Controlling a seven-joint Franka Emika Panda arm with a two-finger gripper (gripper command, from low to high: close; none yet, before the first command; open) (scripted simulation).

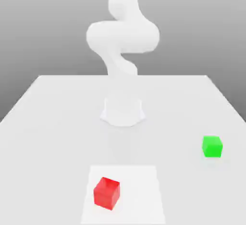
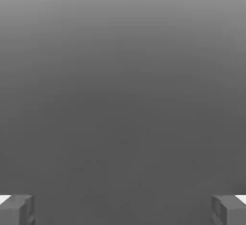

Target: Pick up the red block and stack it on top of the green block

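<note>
Red block (image 1: 106, 193) on white square (image 1: 139, 195), green block (image 1: 212, 146) apart

Red block (image 1: 106, 193) sitting on pale square (image 1: 137, 195); green block (image 1: 212, 146) resting on tabletop (image 1: 57, 142), toward exterior view's right, farther back.

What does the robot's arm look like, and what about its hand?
The arm is smooth, plain white and rounded, with bulging curved parts and no markings or cables that I can see. The two-fingered hand has blocky dark grey fingertips.
</note>
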